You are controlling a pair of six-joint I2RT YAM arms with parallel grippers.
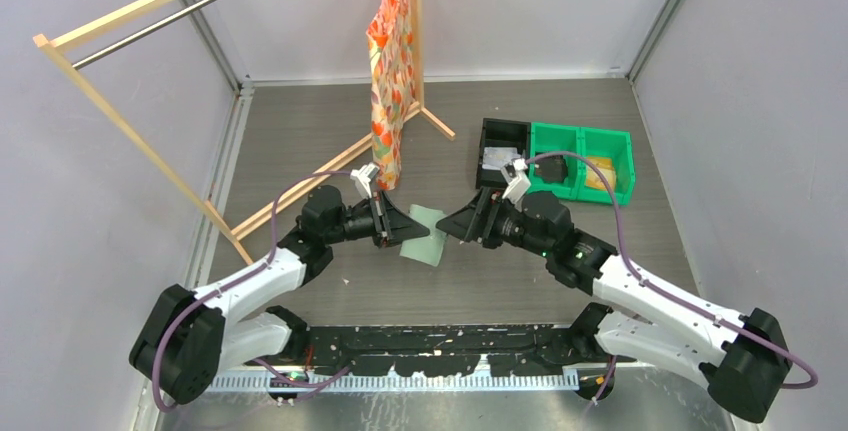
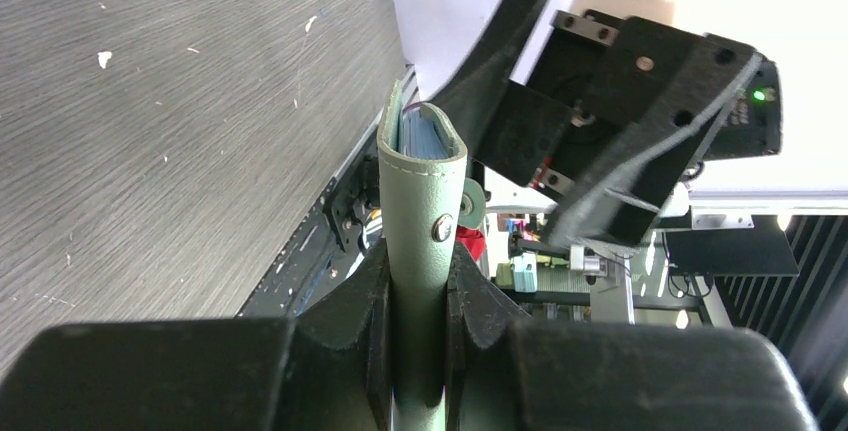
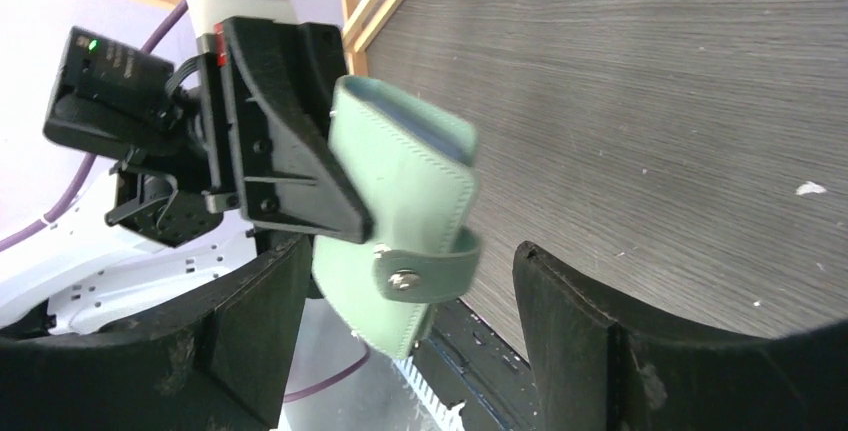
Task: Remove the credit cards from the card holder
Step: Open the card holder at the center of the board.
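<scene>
The sage-green card holder (image 1: 424,236) is folded shut and held in the air between the two arms, above the table. My left gripper (image 1: 403,223) is shut on it; in the left wrist view (image 2: 418,263) both fingers press its sides, with the snap (image 2: 441,228) just above them. Pale blue-grey inner pockets (image 2: 425,137) show at its top edge; I cannot make out separate cards. My right gripper (image 1: 452,223) is open and faces the holder. In the right wrist view the holder (image 3: 410,186) and its snap tab (image 3: 425,273) hang between my spread right fingers (image 3: 245,331), untouched.
A wooden clothes rack (image 1: 150,166) with an orange patterned cloth (image 1: 390,71) stands at the back left. A black bin (image 1: 502,151) and green bins (image 1: 585,161) sit at the back right. A black rail (image 1: 440,343) runs along the table's near edge.
</scene>
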